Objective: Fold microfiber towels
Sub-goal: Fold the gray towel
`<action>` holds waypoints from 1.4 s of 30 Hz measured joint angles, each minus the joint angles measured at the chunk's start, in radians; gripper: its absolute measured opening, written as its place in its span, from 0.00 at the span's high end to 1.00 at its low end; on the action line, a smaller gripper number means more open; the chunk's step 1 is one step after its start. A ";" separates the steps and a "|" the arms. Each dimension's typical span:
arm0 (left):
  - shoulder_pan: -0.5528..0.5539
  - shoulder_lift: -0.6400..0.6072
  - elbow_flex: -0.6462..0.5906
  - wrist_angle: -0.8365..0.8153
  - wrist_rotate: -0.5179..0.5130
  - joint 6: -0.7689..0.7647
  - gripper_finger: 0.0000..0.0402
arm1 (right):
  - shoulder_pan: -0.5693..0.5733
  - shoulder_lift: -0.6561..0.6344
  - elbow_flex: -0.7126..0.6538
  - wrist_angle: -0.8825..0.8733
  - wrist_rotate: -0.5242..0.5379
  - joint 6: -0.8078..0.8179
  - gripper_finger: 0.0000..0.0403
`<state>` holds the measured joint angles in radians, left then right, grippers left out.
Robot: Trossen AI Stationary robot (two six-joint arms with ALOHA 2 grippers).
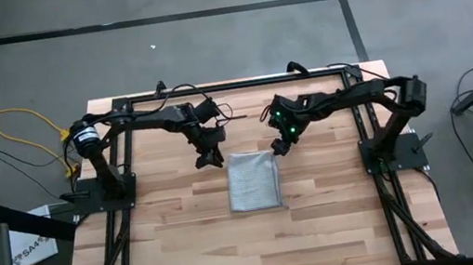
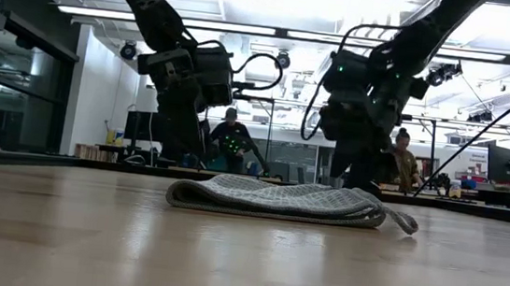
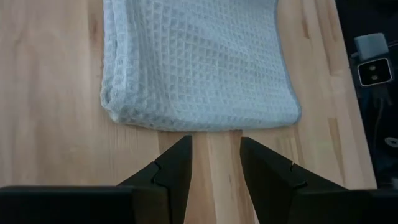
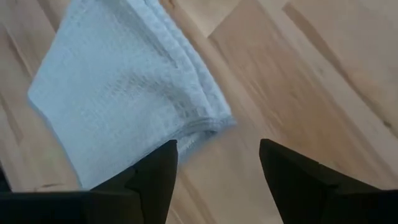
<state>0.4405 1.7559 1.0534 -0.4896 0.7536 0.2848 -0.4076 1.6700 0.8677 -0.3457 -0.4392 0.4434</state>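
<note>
Towel [image 1: 253, 181] lies folded into a compact rectangle near the middle of the bench [image 1: 168, 237], a little toward its far edge, light grey-blue with a waffle weave. From overhead it reads as a flat, tidy pad; only the level low view shows it as a stack of several layers with a rounded fold on one side and a loose corner trailing onto the wood [image 2: 407, 223] on the other. That low view also takes in the room behind, where two people sit at desks. The left wrist view shows the rounded folded edge and stitched hem up close; the right wrist view shows one corner with its layers visible.

Left gripper [image 1: 207, 160] hangs over the bench just beside the towel's far-left corner. Its jaws stand a moderate way apart, holding nothing, with bare wood showing between them and the towel edge just ahead of their tips.

Right gripper [image 1: 280, 145] hangs just beside the towel's far-right corner. Its jaws are spread wider, empty, and touch nothing.
</note>
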 joint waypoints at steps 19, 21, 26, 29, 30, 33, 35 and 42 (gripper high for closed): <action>0.011 0.009 0.000 0.024 -0.031 -0.008 0.66 | -0.061 0.058 0.000 0.095 -0.056 0.007 0.45; 0.011 0.009 0.000 0.024 -0.031 -0.026 0.66 | -0.060 0.073 0.000 0.110 -0.065 0.009 0.45; 0.011 0.009 0.000 0.024 -0.030 -0.048 0.66 | -0.058 0.139 0.004 0.174 -0.151 0.039 0.45; 0.011 0.009 0.000 0.021 -0.030 -0.054 0.66 | -0.058 0.169 0.004 0.221 -0.204 0.060 0.45; 0.011 0.009 0.000 0.017 -0.030 -0.054 0.66 | -0.054 0.174 0.004 0.234 -0.214 0.062 0.45; 0.011 0.009 0.000 0.016 -0.030 -0.054 0.66 | -0.045 0.176 0.003 0.254 -0.215 0.078 0.45; 0.011 0.009 0.000 0.016 -0.030 -0.054 0.66 | -0.041 0.178 0.003 0.257 -0.225 0.085 0.45; 0.011 0.009 0.000 0.027 -0.031 -0.050 0.66 | -0.006 0.178 0.002 0.238 -0.202 0.084 0.48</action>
<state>0.4519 1.7649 1.0534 -0.4629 0.7231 0.2352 -0.4134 1.8477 0.8696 -0.1075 -0.6407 0.5270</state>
